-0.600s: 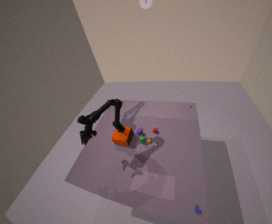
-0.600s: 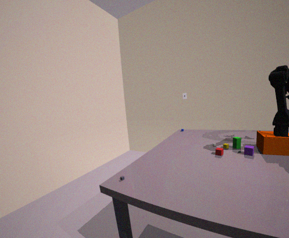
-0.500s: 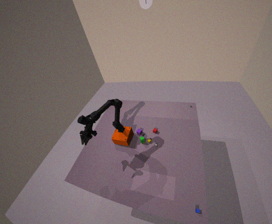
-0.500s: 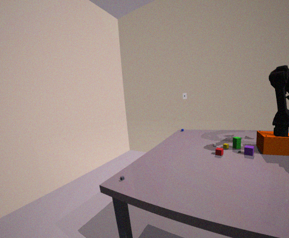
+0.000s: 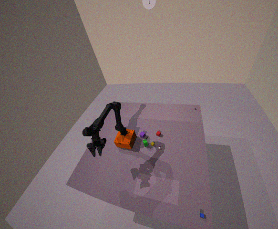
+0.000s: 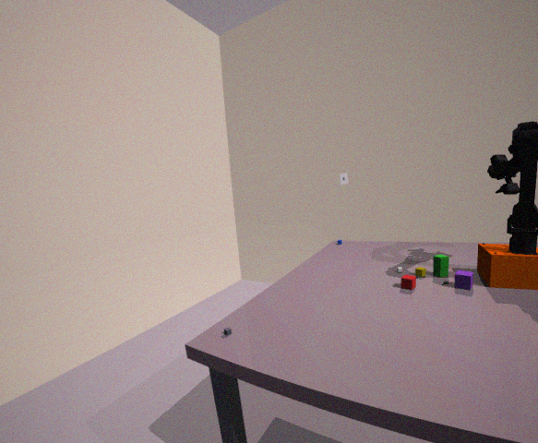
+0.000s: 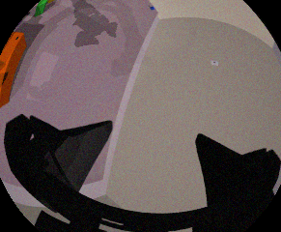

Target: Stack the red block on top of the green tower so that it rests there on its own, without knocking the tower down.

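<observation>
Beside the table (image 5: 109,177) edge hangs the spread end effector (image 5: 97,149).

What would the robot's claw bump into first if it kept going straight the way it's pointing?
Probably nothing on the table. The open, empty gripper hangs high; the wrist view between its fingers shows the table edge and then the wall. The red block and green tower sit off to the side, though depth is hard to judge.

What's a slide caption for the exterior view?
Open, empty gripper raised above the orange base; red block on the table apart from the upright green tower.
</observation>
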Available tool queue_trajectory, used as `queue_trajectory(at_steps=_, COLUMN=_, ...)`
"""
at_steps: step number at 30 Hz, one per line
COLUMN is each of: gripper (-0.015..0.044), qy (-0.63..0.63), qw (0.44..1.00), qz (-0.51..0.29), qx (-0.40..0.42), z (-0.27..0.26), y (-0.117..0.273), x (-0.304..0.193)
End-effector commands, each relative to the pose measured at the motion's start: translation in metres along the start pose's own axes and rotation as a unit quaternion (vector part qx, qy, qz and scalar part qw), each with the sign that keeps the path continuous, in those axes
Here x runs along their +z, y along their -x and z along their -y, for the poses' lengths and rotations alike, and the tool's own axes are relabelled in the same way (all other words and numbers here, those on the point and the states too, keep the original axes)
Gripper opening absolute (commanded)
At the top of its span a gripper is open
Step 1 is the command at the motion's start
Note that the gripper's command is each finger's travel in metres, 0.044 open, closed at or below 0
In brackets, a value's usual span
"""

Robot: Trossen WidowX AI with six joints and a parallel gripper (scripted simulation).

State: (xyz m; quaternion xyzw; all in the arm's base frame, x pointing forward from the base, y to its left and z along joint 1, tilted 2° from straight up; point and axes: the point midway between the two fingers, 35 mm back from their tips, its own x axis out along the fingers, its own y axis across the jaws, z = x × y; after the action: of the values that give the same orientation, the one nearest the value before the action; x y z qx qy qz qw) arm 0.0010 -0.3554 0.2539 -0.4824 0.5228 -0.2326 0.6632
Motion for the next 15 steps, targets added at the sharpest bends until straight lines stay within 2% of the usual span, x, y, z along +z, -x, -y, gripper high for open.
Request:
queue_trajectory(at_steps=1, gripper=0.0440, qy=-0.046, qw=0.998, qz=0.036, qx=0.023, z=0.000, y=-0.018, x=0.026)
queue_trajectory(at_steps=15, gripper=0.0440, qy=-0.091, qw=0.981, qz=0.133, qx=0.106, z=-0.013, y=-0.054, x=0.119)
